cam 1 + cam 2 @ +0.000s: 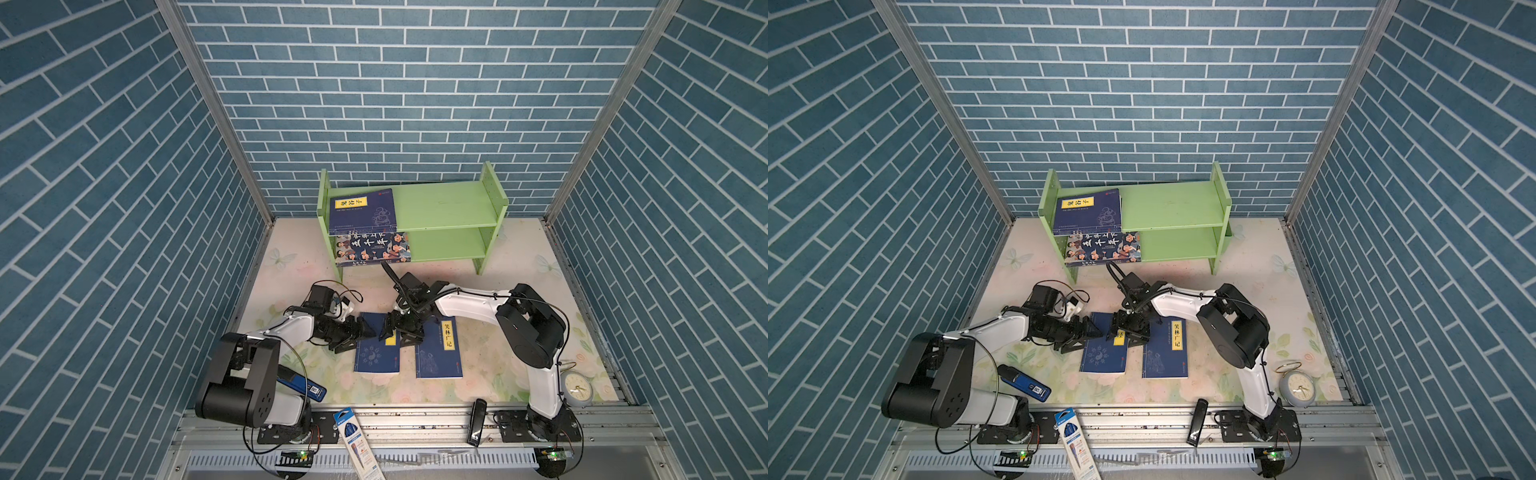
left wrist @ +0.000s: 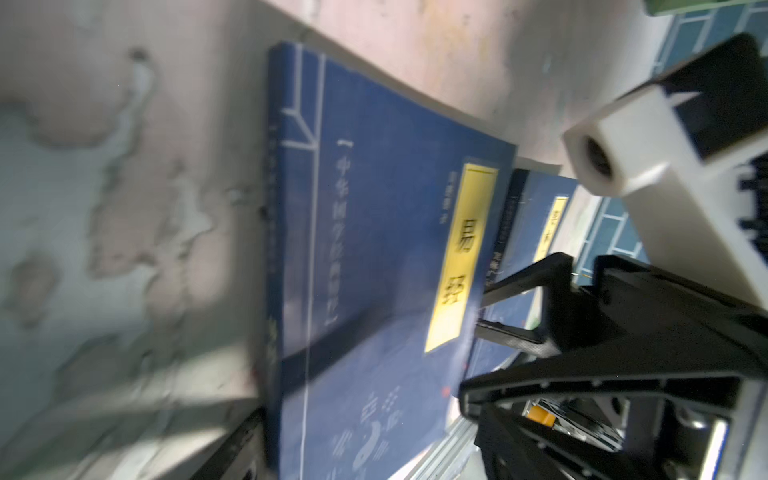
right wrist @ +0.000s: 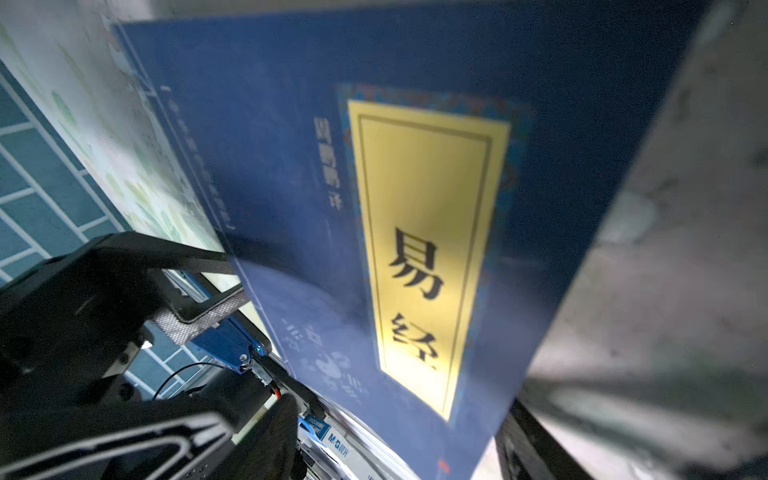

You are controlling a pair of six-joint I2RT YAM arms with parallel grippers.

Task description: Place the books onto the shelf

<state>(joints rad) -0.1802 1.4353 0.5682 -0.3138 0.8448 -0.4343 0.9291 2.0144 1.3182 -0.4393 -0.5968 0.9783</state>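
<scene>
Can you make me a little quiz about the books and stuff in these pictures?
1. True or false: the book with cartoon faces lies on the lower tier of the green shelf.
2. Pick one: what stands at the front right corner of the table in both top views? A. an alarm clock B. a teddy bear C. a red cup
3. Count: how many navy books lie flat on the table?

Key: 1. true 2. A 3. two
</scene>
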